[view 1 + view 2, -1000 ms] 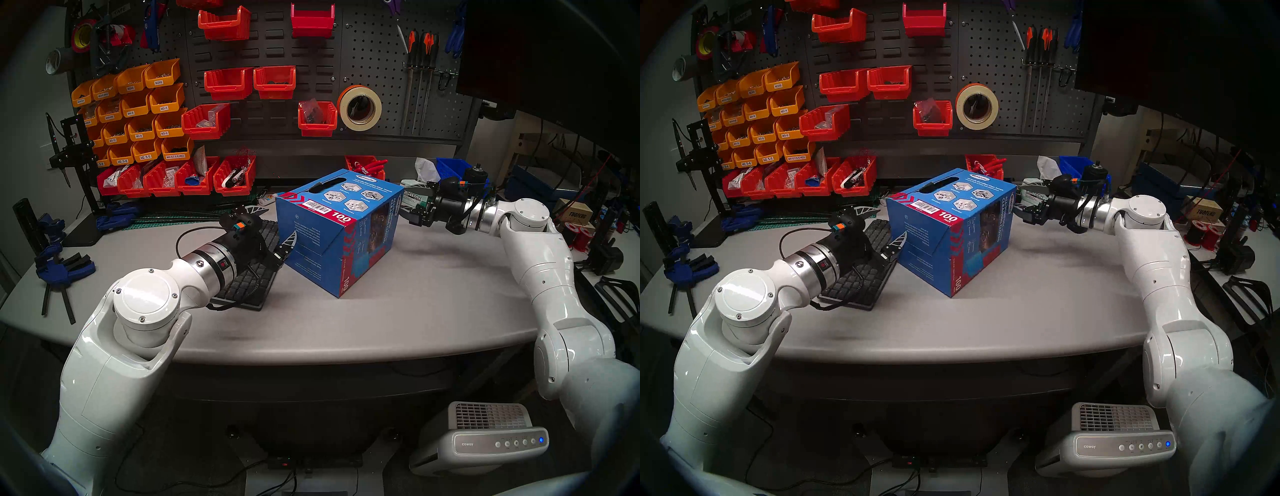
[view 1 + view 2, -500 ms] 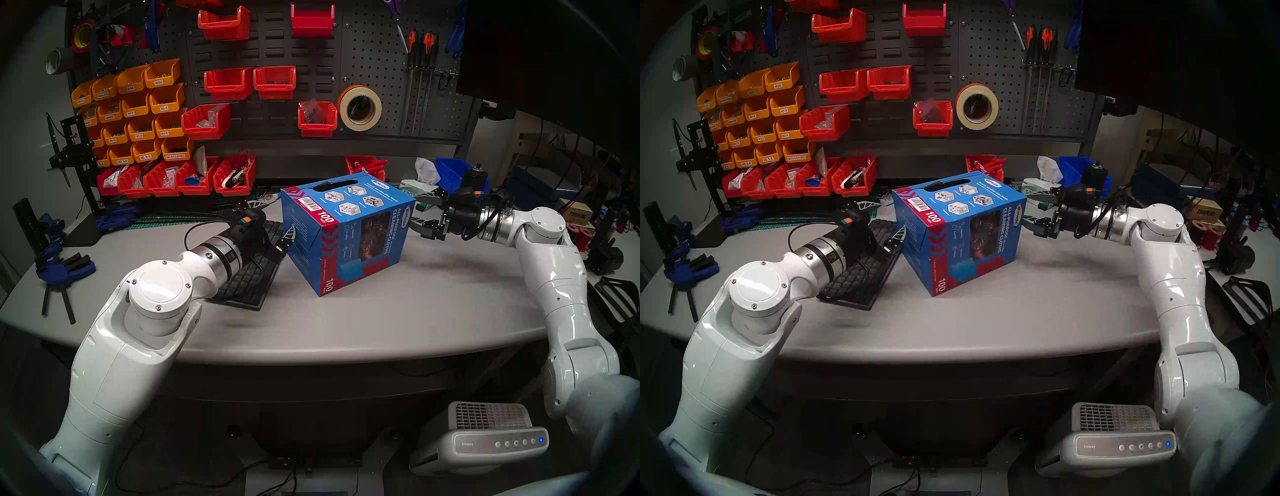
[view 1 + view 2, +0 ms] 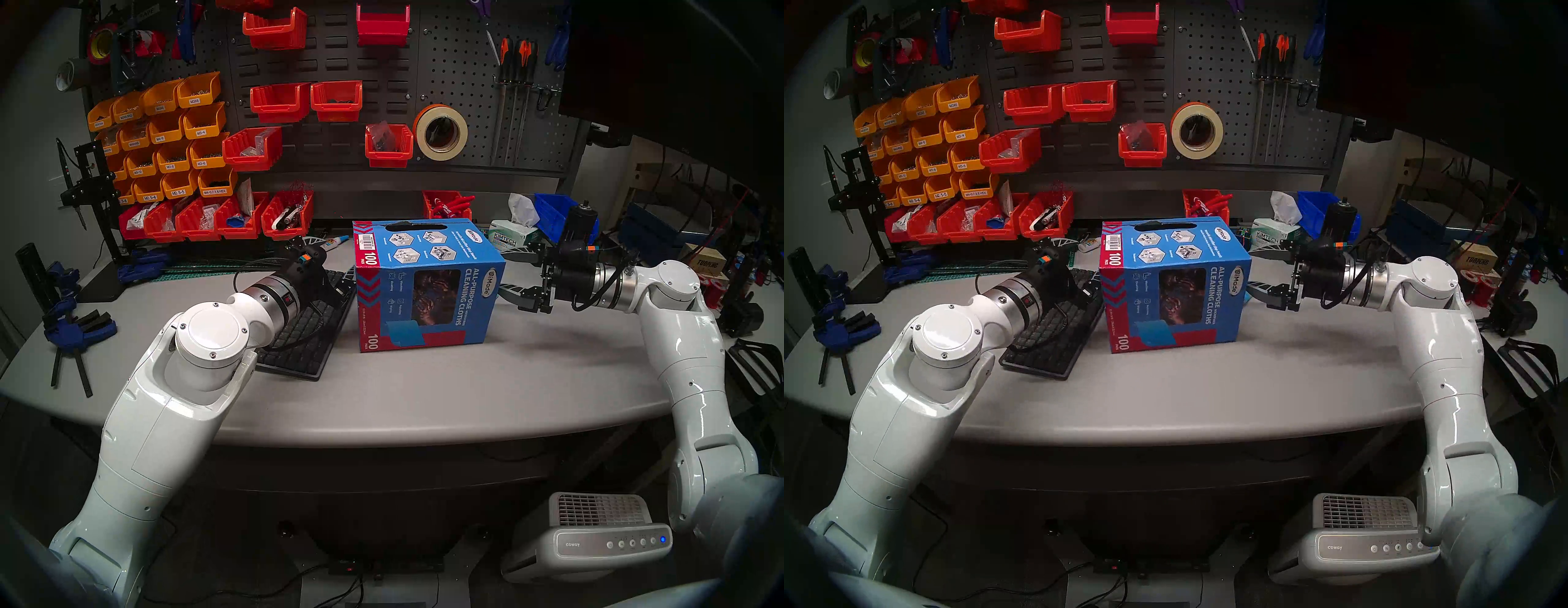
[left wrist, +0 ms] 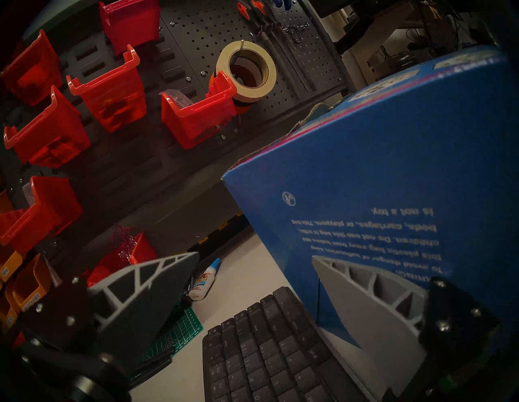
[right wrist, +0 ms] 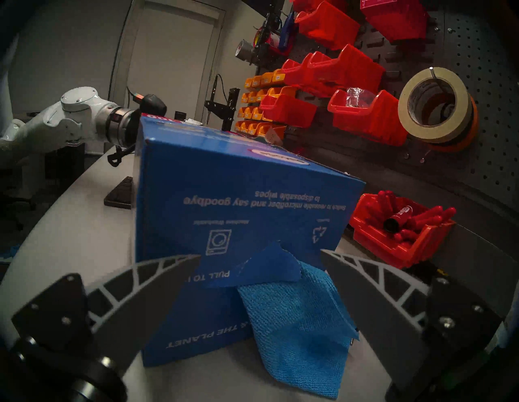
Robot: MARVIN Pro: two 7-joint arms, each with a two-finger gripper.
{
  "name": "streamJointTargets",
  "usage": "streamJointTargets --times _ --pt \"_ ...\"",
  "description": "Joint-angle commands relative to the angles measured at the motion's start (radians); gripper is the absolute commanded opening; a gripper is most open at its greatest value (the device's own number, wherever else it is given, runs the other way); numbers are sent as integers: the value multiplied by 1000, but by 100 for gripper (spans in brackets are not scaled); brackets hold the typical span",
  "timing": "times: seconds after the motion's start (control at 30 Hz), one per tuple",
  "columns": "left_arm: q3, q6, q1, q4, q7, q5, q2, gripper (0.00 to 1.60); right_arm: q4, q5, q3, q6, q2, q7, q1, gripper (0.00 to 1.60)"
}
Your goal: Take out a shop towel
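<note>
The big blue cardboard box stands mid-table, its windowed face toward me. The bright-blue shop towel hangs out of the box's right side under a torn flap and drapes onto the table; the head views hide it. My right gripper is open and empty, level with that side, the towel just beyond its fingertips. My left gripper is open at the box's left side, above the dark keyboard. In the left wrist view one finger lies against the box.
A green-and-white tissue box and a blue bin stand behind my right gripper. A red bin of markers and a glue bottle lie behind the box. Blue clamps are far left. Pegboard bins line the back.
The box has turned from corner-on to face-on and shifted slightly right. My left gripper followed its left side forward. My right gripper rolled and drew back a little to the right.
</note>
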Motion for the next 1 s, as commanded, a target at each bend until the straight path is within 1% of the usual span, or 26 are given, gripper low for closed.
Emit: streamJointTargets --times 0.0,0.1,0.2,0.23,0.3,0.33,0.37,0.4,0.43,0.5,0.6,0.67,0.73,0.77,0.83,0.97 --pt "51 -13 -112 5 -10 -6 -57 160 -116 48 5 16 -26 34 -34 160" --pt "66 -10 -131 22 -5 -2 -80 160 -137 51 7 23 -30 34 -52 160" --pt "86 -2 -164 47 -2 -2 -103 160 -174 53 11 31 -33 34 -77 160" --pt "89 -3 -162 49 2 3 -109 160 -175 55 10 33 -36 34 -79 160" --pt "105 6 -189 71 5 3 -126 160 -204 56 13 39 -39 34 -93 160" --pt "109 6 -186 74 10 8 -132 160 -201 57 12 39 -41 34 -93 160" --pt "122 12 -211 94 12 9 -140 160 -228 57 16 45 -41 34 -105 160" --pt "118 11 -199 92 18 11 -149 160 -215 59 14 44 -44 34 -100 160" --pt "127 15 -217 107 21 15 -154 160 -232 58 16 48 -44 34 -108 160" --pt "129 20 -229 126 32 19 -171 160 -243 58 17 53 -46 34 -114 160" --pt "133 24 -248 147 41 28 -180 160 -261 54 19 58 -44 34 -123 160" --pt "126 24 -256 160 51 37 -188 160 -267 54 22 64 -46 34 -130 160" --pt "123 28 -288 184 58 44 -191 160 -299 51 31 74 -43 26 -146 160" --pt "110 24 -277 181 65 53 -191 160 -288 53 33 75 -43 27 -143 160" --pt "89 25 -306 209 70 62 -183 160 -322 50 50 88 -36 14 -161 160" --pt "48 20 -332 255 73 79 -157 160 -360 46 78 110 -25 -4 -191 160"
